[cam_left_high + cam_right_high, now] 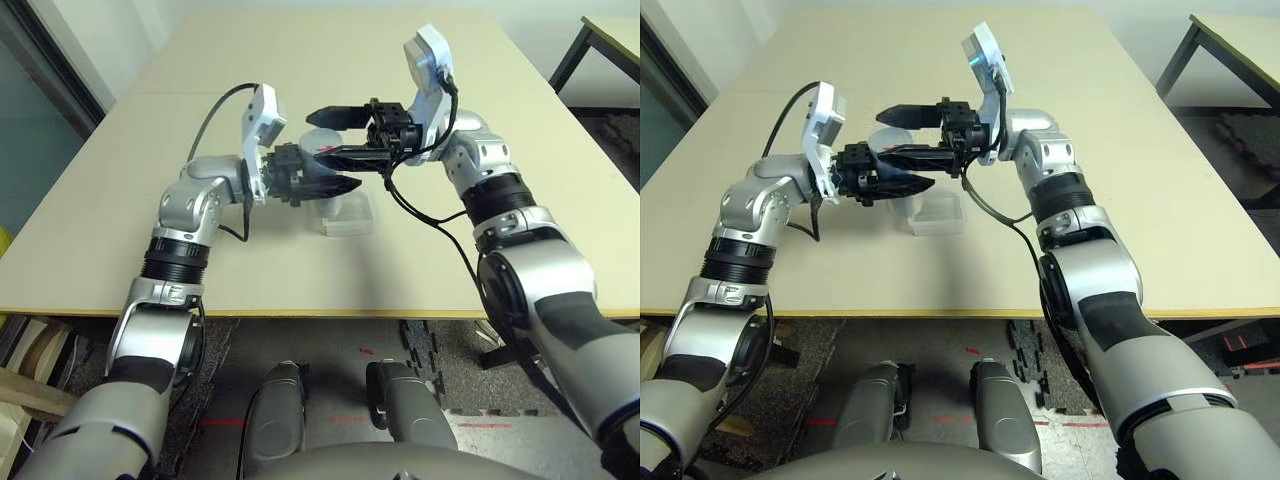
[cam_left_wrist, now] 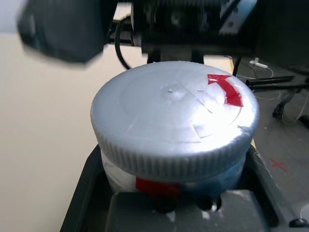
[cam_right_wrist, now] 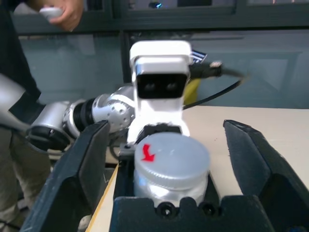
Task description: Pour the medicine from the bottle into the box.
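Left arm: reaches forward over the table, wrist turned inward | Left gripper: closed in a grip, fingers pointing inward | Right arm: reaches forward, forearm angled inward | Right gripper: fingers spread wide, pointing toward the left gripper, close in front of it

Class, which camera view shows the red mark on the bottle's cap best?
The left wrist view: the red arrow sits large on the grey cap. The right wrist view shows it whole but smaller; both eye views show just a small red patch.
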{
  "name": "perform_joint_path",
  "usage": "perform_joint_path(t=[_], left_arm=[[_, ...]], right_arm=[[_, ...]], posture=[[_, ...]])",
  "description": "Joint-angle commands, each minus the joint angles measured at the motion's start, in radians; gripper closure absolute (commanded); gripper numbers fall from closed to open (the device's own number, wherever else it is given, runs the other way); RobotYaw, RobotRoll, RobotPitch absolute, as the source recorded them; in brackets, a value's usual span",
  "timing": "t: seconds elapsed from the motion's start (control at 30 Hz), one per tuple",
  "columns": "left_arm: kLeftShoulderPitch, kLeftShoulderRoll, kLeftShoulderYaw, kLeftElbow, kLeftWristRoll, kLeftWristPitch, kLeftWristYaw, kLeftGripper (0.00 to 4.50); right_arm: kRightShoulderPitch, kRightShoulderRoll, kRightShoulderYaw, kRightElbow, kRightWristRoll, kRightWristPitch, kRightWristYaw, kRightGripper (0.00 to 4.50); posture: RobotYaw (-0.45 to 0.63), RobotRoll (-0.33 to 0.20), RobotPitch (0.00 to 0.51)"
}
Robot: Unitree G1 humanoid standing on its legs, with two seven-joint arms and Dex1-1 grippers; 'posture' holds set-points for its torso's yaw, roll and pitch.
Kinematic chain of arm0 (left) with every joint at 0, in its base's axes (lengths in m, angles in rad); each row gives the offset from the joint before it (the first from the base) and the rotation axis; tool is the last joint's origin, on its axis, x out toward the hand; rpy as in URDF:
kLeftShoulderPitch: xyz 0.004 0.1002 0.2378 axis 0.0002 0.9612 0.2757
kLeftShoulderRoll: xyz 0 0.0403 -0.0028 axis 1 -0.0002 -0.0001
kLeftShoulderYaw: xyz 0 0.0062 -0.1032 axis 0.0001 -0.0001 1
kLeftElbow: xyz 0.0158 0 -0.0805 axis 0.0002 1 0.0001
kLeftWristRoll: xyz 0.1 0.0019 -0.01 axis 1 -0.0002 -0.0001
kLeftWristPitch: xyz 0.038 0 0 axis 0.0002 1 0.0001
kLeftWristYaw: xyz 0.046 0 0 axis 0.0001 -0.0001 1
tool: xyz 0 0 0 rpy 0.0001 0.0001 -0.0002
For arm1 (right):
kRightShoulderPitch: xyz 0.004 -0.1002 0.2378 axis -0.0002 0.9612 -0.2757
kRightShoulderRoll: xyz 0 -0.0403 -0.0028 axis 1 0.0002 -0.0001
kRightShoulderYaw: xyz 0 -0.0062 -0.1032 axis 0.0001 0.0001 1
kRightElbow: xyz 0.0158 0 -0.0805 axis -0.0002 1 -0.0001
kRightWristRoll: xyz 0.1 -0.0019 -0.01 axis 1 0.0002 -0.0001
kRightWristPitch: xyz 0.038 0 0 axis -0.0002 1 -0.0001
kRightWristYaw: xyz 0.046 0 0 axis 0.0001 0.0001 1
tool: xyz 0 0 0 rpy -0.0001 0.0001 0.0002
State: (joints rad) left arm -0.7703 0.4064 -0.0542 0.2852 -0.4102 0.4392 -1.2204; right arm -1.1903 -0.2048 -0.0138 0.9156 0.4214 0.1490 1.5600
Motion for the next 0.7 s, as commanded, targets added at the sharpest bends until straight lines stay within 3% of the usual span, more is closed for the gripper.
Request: perform_joint_path(t=[0.03,0.7], left_arm=[[0.004,0.007,0.003,-0.016,-0.009,0.004,0.004,1.78],[-0.045,-0.014,-0.02,0.088,0.047,-0.112,0.035,1.78]], right_arm=[[-0.02,-0.006,-0.02,0.026,-0.005,0.004,0.01,0.0],[0.018,0.007,0.024,-0.02,-0.116,-0.076,-0.063,0.0]], posture=[[-0.03,0.0,0.101],[-0.05,0.0,0.104]])
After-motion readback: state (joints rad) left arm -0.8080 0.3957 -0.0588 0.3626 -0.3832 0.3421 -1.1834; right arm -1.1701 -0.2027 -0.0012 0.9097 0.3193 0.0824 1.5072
